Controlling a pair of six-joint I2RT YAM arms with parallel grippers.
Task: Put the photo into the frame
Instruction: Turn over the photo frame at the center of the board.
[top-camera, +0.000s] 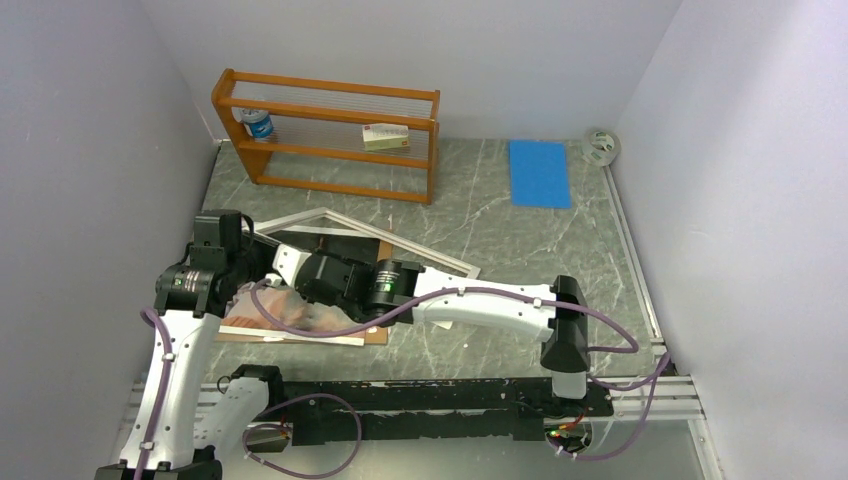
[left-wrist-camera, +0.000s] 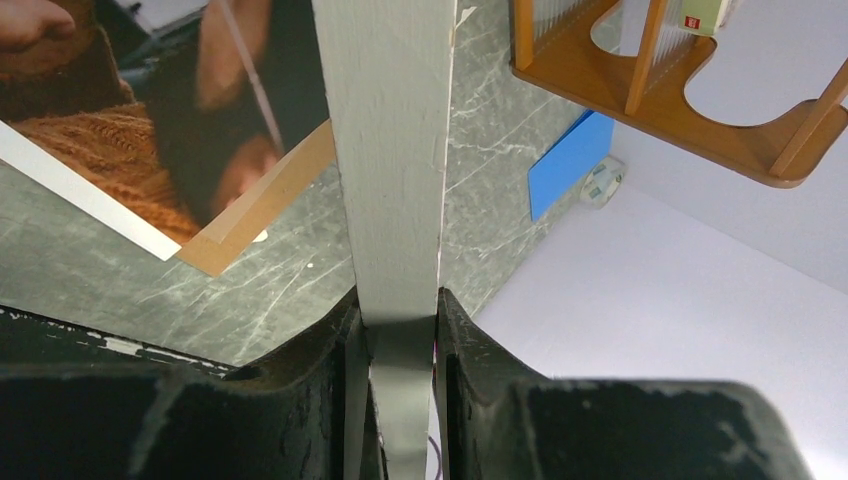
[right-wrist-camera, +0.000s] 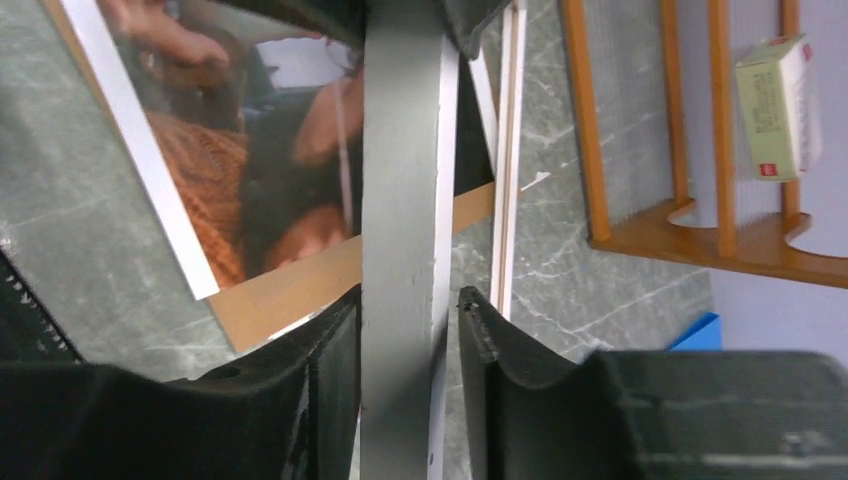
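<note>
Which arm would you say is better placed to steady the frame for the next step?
Left, probably: the left fingers clamp the frame on both sides, while the right fingers only straddle it, with a sliver of gap showing.

From where I stand: one frame, one photo, one brown backing board, one orange shelf rack, one small box, one bottle, one blue pad, and what may be one roll of tape.
</note>
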